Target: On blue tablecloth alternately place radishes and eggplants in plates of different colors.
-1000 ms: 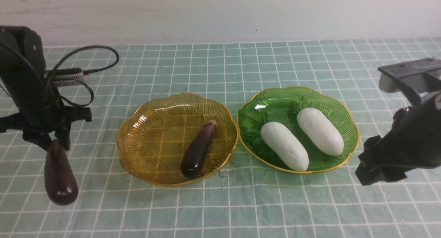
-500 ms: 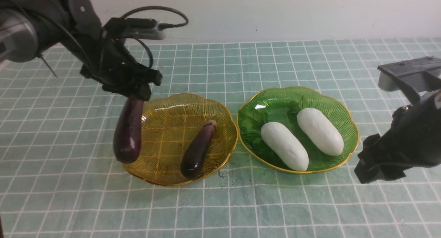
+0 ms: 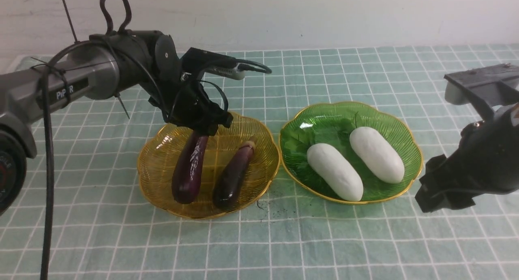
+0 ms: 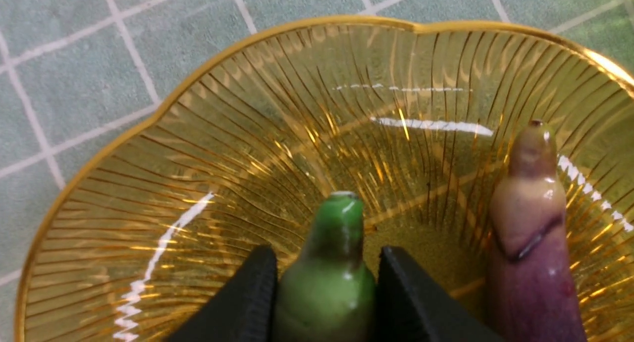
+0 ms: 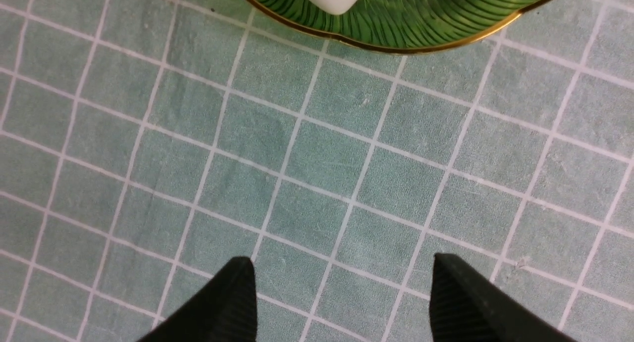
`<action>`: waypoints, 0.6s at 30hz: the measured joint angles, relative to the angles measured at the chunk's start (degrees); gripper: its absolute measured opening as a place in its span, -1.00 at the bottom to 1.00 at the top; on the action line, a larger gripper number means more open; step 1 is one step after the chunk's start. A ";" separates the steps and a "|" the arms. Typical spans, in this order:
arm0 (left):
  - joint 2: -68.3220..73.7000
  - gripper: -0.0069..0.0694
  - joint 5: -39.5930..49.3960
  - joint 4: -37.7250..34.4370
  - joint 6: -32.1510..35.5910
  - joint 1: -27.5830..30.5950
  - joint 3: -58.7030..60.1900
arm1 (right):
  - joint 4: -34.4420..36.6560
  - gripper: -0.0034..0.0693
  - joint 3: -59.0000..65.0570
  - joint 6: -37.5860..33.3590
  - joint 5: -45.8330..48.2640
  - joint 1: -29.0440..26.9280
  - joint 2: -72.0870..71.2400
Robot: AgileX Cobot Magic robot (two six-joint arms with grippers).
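Both radishes (image 3: 335, 171) sit in your green plate (image 3: 324, 120), centre-right; your left gripper (image 3: 202, 131) pinches the last eggplant (image 3: 187, 170) over the amber plate (image 3: 157, 166) (right gripper (image 5: 342, 282) gapes empty).

Plates: two. Green plate (image 3: 324, 122); amber plate (image 3: 158, 166) just left of it.
Radishes: two, left radish (image 3: 334, 171) and right radish (image 3: 377, 154), both in the green plate.
Eggplants: two, both left of the green plate: nearer eggplant (image 3: 233, 176), farther eggplant (image 3: 188, 170).
Blue tablecloth (image 3: 284, 239): one, under the green plate.
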 joint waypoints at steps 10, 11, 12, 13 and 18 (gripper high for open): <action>-0.62 0.43 8.09 0.00 -1.61 0.00 -4.38 | 0.00 0.28 0.00 0.00 -0.39 0.00 0.00; -0.78 0.43 10.13 0.00 -1.61 0.00 -5.59 | 0.00 0.28 0.00 0.00 -0.39 0.00 0.00; -1.08 0.42 11.86 0.00 -1.74 0.00 -6.63 | 0.00 0.28 0.00 0.00 -0.39 0.00 0.00; -1.34 0.40 14.09 0.00 -2.07 0.00 -8.04 | 0.00 0.28 0.00 0.00 -0.39 0.00 0.00; -2.10 0.10 23.75 0.00 -3.55 0.00 -13.89 | 0.00 0.28 0.00 -0.72 -0.45 0.00 0.00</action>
